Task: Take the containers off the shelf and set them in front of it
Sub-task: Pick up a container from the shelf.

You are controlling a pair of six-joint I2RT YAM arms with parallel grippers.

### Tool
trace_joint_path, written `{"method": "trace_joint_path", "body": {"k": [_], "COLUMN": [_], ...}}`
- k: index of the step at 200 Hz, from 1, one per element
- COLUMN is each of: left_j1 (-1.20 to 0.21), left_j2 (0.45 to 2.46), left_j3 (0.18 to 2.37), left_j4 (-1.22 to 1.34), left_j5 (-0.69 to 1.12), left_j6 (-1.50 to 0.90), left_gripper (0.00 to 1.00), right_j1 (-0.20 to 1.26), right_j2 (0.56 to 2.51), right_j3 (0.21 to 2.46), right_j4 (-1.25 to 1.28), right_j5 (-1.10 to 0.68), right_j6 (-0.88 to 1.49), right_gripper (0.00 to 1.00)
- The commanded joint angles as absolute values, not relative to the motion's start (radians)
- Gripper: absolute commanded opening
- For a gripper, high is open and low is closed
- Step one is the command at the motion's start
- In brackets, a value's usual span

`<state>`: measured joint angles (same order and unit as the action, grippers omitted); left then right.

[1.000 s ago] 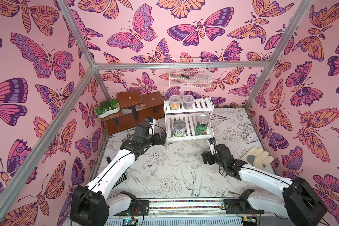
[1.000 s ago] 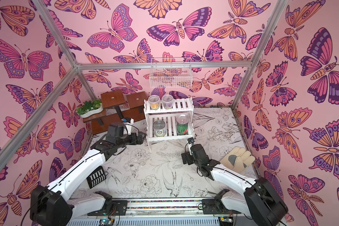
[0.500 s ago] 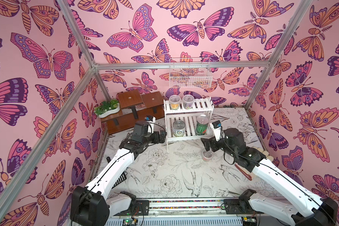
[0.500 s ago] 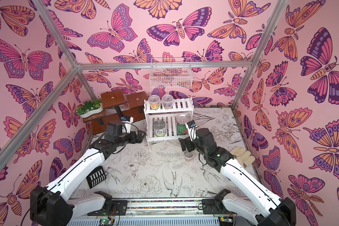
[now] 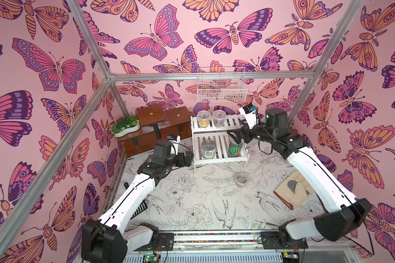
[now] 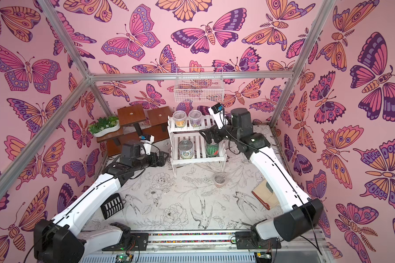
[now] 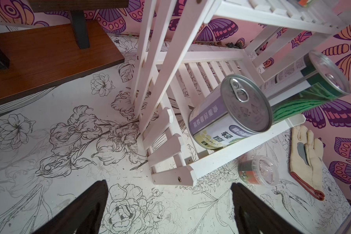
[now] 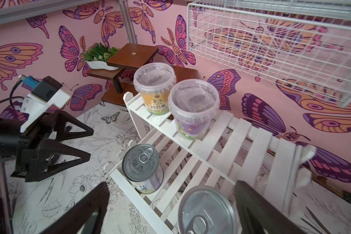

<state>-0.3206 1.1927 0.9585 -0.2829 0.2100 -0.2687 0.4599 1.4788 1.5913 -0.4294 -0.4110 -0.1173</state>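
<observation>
The watermelon can (image 8: 207, 211) runs off the right wrist view's edge, label hidden.

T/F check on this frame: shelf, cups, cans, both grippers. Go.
1. Two cups stand on the shelf's top tier. True: the yellow cup and the purple cup.
2. Both cans are on the table. False: the white can and the watermelon can stand on the lower tier.
3. The red cup sits on the table in front of the shelf. True.
4. The right gripper is shut on the watermelon can. False: it is open, just above the can.
5. The left gripper holds a cup. False: it is open and empty, beside the shelf.
</observation>
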Motion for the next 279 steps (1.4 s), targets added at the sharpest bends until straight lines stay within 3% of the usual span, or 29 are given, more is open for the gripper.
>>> {"method": "trace_joint_path", "body": {"k": [1,99,239,279], "left_j1": [-0.311,-0.304,-0.294,-0.290], "left_j2": [1.179,1.190,1.185,1.191], "left_j3": [0.942,0.948,0.933,0.934], "left_j4": [-0.258,-0.258,-0.259,-0.258], "left_j5": [0.235,0.245,0.241,0.241], "left_j6": [-0.251,-0.246,-0.251,-0.248], "left_gripper": [1.00,1.00,1.00,1.00], "right_j1": [0.452,0.454,0.456,0.455], "right_j2": [1.539,1.703,1.893,1.922], "right_j3": [1.657,1.748,1.967,1.994], "right_j4": [-0.460,-0.333,-0.340,-0.354], "right_j5": [-0.506,-0.411,-0.516,-0.530], "right_j6": [-0.163,-0.181,-0.121,-0.112], "right_gripper": [0.99,0.99,1.00,0.94]}}
